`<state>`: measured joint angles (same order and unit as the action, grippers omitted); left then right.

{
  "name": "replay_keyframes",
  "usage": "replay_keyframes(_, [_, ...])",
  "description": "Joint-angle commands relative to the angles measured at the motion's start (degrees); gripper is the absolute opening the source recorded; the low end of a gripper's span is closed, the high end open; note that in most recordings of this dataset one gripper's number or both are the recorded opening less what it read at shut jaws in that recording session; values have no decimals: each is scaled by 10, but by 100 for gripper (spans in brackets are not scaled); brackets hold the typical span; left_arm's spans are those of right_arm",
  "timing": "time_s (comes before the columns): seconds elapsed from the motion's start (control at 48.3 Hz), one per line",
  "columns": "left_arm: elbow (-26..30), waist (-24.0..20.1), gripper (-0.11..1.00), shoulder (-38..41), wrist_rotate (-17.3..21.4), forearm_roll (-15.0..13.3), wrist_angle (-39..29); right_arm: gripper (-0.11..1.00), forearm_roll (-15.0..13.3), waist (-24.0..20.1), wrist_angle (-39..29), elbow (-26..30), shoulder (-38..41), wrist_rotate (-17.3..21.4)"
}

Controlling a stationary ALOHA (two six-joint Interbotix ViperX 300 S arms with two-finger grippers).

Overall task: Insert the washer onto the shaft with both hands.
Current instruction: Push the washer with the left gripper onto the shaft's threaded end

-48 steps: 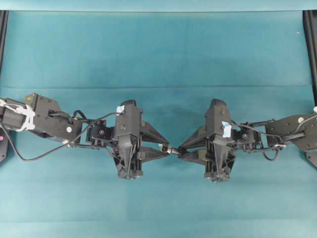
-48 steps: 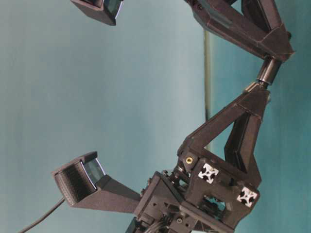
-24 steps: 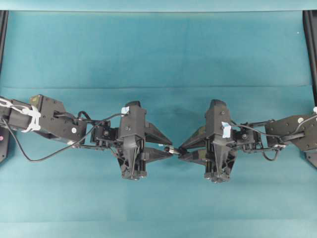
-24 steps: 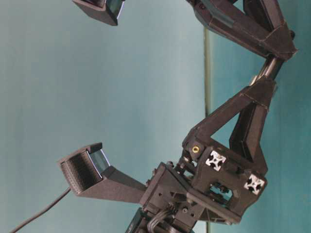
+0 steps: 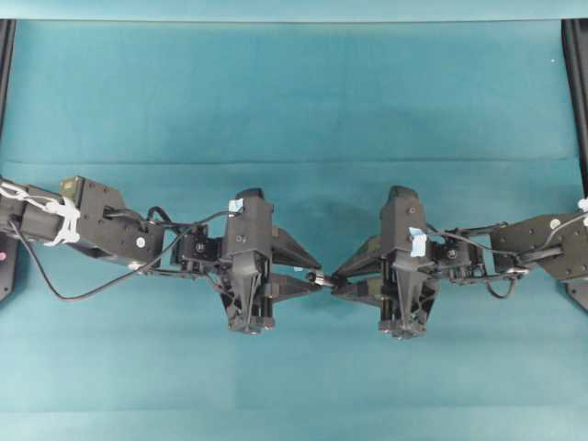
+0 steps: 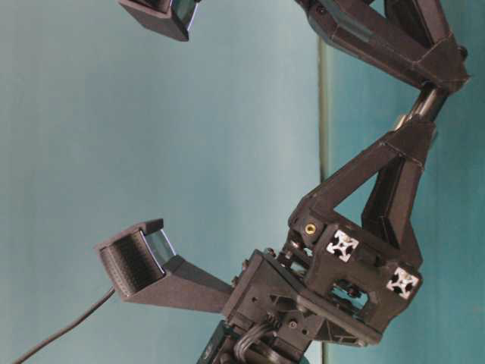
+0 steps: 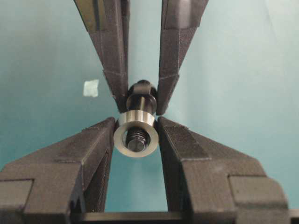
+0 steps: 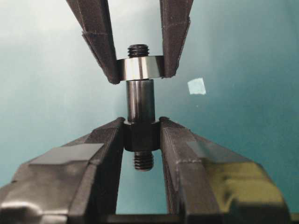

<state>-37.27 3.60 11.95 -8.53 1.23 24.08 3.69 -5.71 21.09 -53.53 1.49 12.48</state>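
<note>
My left gripper (image 5: pixel 313 276) is shut on the washer (image 7: pixel 136 136), a silvery ring pinched between its fingertips. My right gripper (image 5: pixel 334 279) is shut on the shaft (image 8: pixel 140 100), gripping its thick collar. The two grippers meet tip to tip above the middle of the table. The washer (image 8: pixel 140 67) sits over the shaft's upper part, and the threaded end pokes through its hole (image 7: pixel 136 141). In the table-level view the shaft (image 6: pixel 429 102) spans the gap between the two grippers' fingertips.
The teal cloth (image 5: pixel 294 92) covers the table below both arms. A small pale tape square (image 7: pixel 90 87) lies on it, also in the right wrist view (image 8: pixel 196 86). Black frame rails (image 5: pixel 575 92) stand at the left and right edges.
My left gripper has moved right towards the right gripper, and the washer has slid over the shaft's threaded end. The right gripper has barely moved.
</note>
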Motion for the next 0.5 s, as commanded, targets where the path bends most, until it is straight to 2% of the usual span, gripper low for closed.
replay_keyframes(0.0, [11,0,36,-3,0,1,3,1,-1,-1,6,14,-2,2])
replay_keyframes(0.477, [18,0,36,-1,3,1,-22,1,-2,9,24,23,1,1])
